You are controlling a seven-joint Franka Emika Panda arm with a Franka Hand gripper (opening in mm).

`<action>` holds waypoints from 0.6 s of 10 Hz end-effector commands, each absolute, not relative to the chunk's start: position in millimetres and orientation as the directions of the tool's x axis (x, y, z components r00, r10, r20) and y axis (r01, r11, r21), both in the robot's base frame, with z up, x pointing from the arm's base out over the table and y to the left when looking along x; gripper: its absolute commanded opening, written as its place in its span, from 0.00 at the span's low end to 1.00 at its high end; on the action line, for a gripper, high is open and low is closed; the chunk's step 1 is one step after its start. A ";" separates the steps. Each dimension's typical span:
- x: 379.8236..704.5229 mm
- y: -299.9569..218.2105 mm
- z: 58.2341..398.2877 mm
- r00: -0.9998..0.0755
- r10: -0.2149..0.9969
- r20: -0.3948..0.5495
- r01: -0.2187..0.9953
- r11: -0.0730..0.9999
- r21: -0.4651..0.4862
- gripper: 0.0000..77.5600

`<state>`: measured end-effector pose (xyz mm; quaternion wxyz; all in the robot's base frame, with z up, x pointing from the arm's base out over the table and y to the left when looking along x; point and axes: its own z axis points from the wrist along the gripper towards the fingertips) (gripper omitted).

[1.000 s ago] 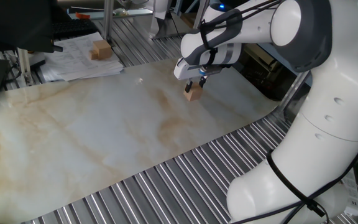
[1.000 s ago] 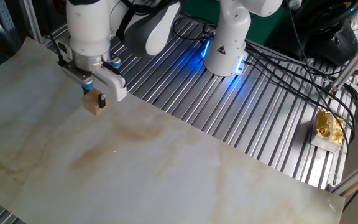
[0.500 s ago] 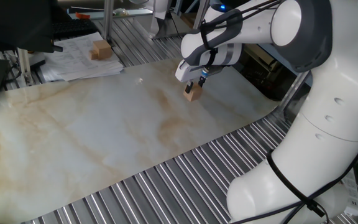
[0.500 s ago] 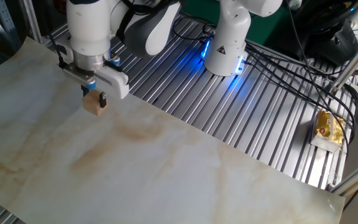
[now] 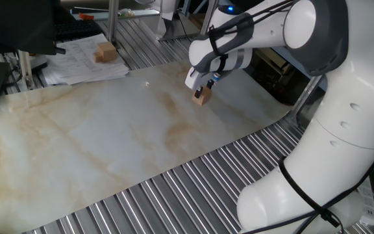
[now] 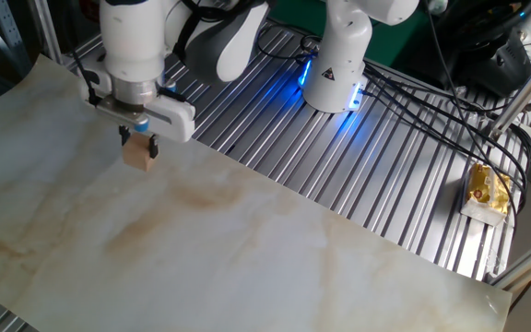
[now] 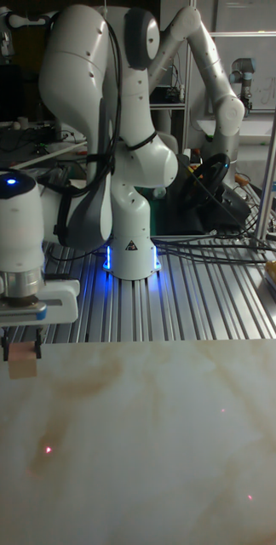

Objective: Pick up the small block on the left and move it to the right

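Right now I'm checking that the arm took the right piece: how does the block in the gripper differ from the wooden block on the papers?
The small block sits between the fingers of the gripper, over the marble sheet; the other wooden block rests untouched on the papers at the far edge. The small block looks smaller and cube-like; the other looks larger and more oblong. Both are plain light-tan wood.

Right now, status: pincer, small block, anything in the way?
Pincer shut on the small block. Block at the marble sheet, contact unclear. Larger wooden block sits apart on papers; path clear.
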<state>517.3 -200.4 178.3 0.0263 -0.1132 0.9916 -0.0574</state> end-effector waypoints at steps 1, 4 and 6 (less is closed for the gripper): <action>518.3 -200.9 180.2 -0.969 -0.242 -0.054 -0.238 0.969 -0.065 0.02; 518.3 -200.8 180.1 -0.980 -0.195 -0.043 -0.195 0.981 -0.002 0.02; 517.6 -200.7 179.6 -0.993 -0.115 0.020 -0.116 0.993 -0.017 0.02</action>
